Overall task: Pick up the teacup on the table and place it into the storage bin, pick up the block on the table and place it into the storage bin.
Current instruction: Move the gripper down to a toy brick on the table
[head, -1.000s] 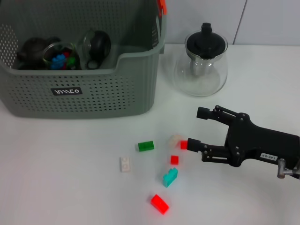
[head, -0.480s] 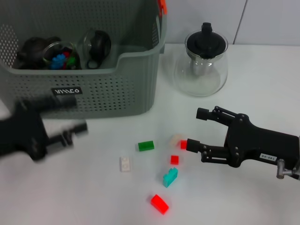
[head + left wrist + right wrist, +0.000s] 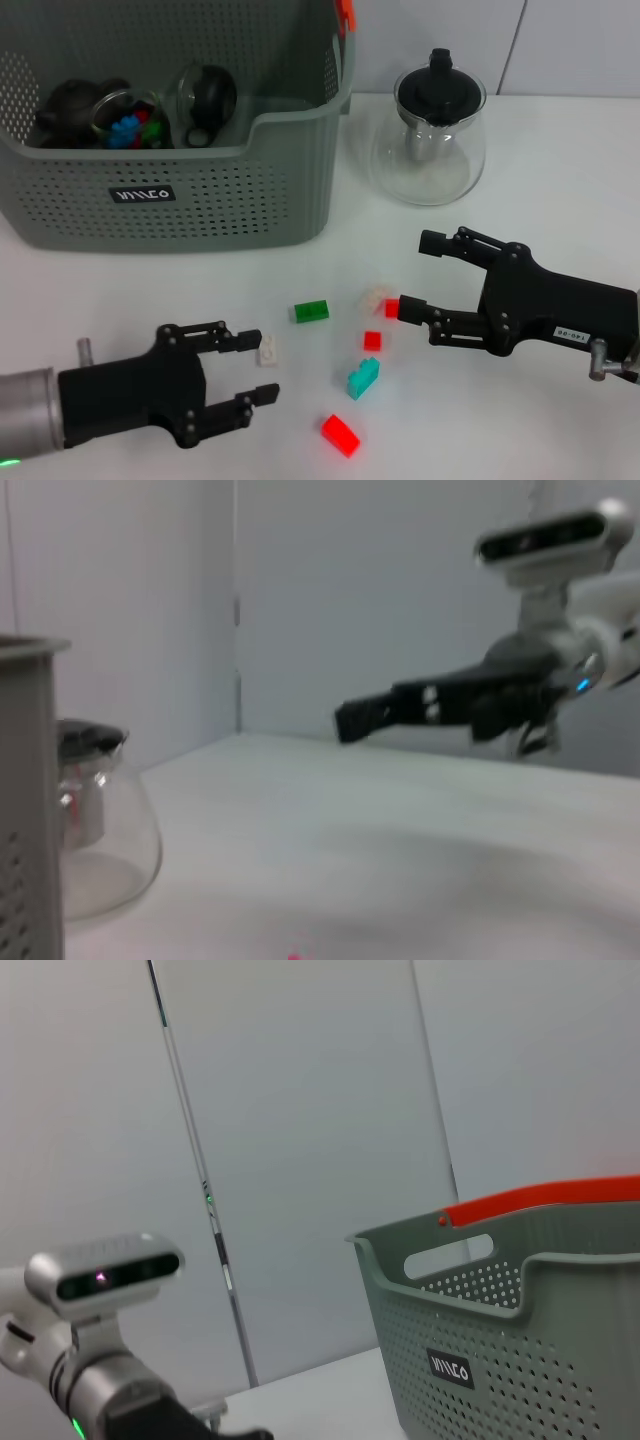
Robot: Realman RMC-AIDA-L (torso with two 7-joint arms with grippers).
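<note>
The grey storage bin (image 3: pixel 215 195) stands at the back left and also shows at the lower right of the right wrist view (image 3: pixel 520 1360). Inside it a glass teacup (image 3: pixel 130 120) holds coloured blocks. Several blocks lie on the table: green (image 3: pixel 311 311), beige (image 3: pixel 374 297), white (image 3: pixel 267 350), teal (image 3: pixel 363 378) and red (image 3: pixel 340 434). My left gripper (image 3: pixel 262 367) is open at the front left, with its far fingertip beside the white block. My right gripper (image 3: pixel 418 274) is open, and its near fingertip is next to a small red block (image 3: pixel 391 308).
A glass teapot with a black lid (image 3: pixel 430 130) stands to the right of the bin and also shows in the left wrist view (image 3: pixel 90 820). A dark teapot (image 3: pixel 70 105) and a glass lidded piece (image 3: pixel 205 98) lie in the bin. Another red block (image 3: pixel 372 341) sits mid-table.
My left arm has come in from the left and swung down to the front, and now stands open beside the white block. The right gripper has barely moved.
</note>
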